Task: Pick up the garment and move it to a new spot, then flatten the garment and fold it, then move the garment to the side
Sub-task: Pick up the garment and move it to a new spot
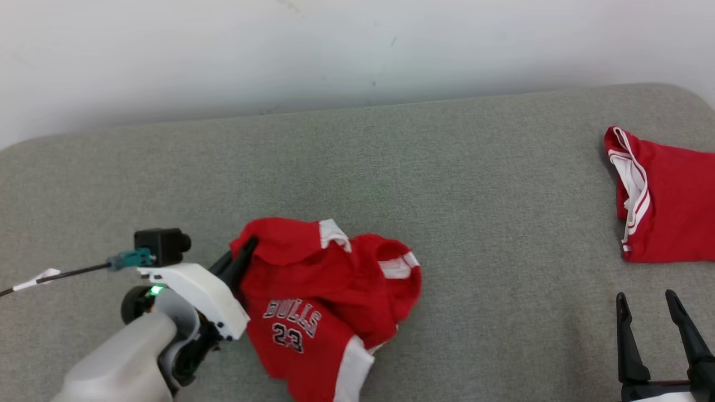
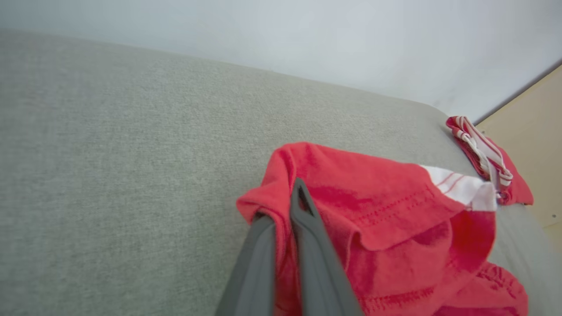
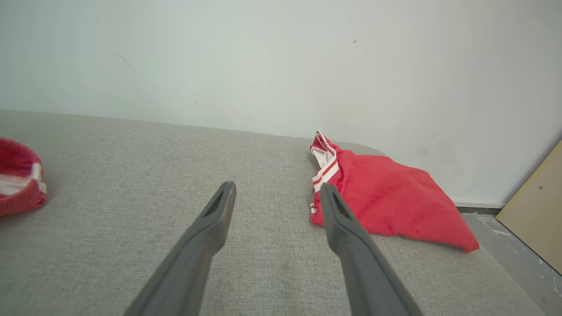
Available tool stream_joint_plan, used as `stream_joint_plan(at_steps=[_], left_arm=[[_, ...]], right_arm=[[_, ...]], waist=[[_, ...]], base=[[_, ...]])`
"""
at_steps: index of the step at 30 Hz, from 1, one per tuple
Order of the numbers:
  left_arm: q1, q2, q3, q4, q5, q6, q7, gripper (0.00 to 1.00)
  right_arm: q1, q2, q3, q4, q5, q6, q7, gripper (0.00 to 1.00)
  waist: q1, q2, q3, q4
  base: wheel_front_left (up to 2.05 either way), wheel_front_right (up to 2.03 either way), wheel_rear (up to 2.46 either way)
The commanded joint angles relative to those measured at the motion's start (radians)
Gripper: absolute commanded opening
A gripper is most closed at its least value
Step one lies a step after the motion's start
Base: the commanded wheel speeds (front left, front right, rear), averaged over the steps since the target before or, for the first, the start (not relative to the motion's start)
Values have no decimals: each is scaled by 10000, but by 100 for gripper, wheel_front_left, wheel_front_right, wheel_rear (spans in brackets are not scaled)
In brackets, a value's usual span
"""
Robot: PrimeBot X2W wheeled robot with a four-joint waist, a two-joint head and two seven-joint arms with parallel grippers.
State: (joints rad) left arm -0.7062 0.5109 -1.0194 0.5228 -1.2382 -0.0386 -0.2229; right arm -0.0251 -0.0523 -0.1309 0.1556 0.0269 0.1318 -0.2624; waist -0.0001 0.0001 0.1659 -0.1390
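**A:** What takes up most of the head view?

**B:** A grey padded surface runs edge to edge, with a pale wall behind it at twelve o'clock

**A:** Where is the garment?

**B:** The red jersey lies crumpled on the surface at about seven o'clock from the middle of the view. Its white trim shows, and its number print reads upright to the camera. A second red garment with striped white trim lies at three o'clock near the rounded corner, well apart from the jersey

**A:** And the arms?

**B:** The left gripper sits at eight o'clock, pointing toward two o'clock. It is clamped on the jersey's left edge. In the left wrist view, red cloth is pinched between its dark fingers and a fold drapes over one of them. The right gripper is at five o'clock with its jaws spread wide, pointing to twelve and apart from both garments. In the right wrist view, the second garment lies at three o'clock, just past the right finger
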Motion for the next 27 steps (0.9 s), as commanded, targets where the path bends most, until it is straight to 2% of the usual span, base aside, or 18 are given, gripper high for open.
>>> stream_joint_plan(at_steps=[1, 6, 7, 9, 10, 15, 21, 22, 27], left_arm=[[-165, -85, -14, 513, 225, -75, -120, 0], [-395, -347, -92, 2060, 580, -268, -259, 0], [-412, -420, -91, 2285, 651, -297, -276, 11], [-417, -524, -89, 2666, 793, -319, -344, 55], [-385, -577, -70, 2833, 833, -330, -352, 100], [-140, -804, 271, 3147, 1141, -325, -435, 100], [672, -642, 2059, 1841, 2561, 510, -403, 100], [672, -642, 2059, 1841, 2561, 510, -403, 100], [2118, -633, 3505, 413, 3731, 1096, -407, 100]], right_arm=[[-141, 14, 6, 29, 15, -23, -26, 100], [-187, 13, 37, 173, 44, -23, -26, 100], [-175, 12, 28, 189, 49, -23, -26, 100], [-125, 14, 8, 225, 64, -23, -27, 100], [-91, 14, 7, 250, 65, -23, -27, 100], [64, 13, -69, 269, 80, -23, -27, 100], [312, 14, -349, 134, 2, -23, -27, 100], [312, 14, -349, 134, 2, -23, -27, 100], [504, 13, -474, 68, -27, -23, -27, 100]], waist=[[1, -1, 2, -40], [1, -1, -99, -168], [1, -1, -128, -176], [1, -1, -190, -181], [1, -1, -238, -183], [1, -1, -524, -129], [1, -1, -890, 186], [1, -1, -890, 186], [1, -1, -1177, 440]], base=[[0, 0, 0], [0, 0, 0], [0, 0, 0], [0, 0, 0], [0, 0, 0], [0, 0, 0], [0, 0, 0], [0, 0, 0], [0, 0, 0]])
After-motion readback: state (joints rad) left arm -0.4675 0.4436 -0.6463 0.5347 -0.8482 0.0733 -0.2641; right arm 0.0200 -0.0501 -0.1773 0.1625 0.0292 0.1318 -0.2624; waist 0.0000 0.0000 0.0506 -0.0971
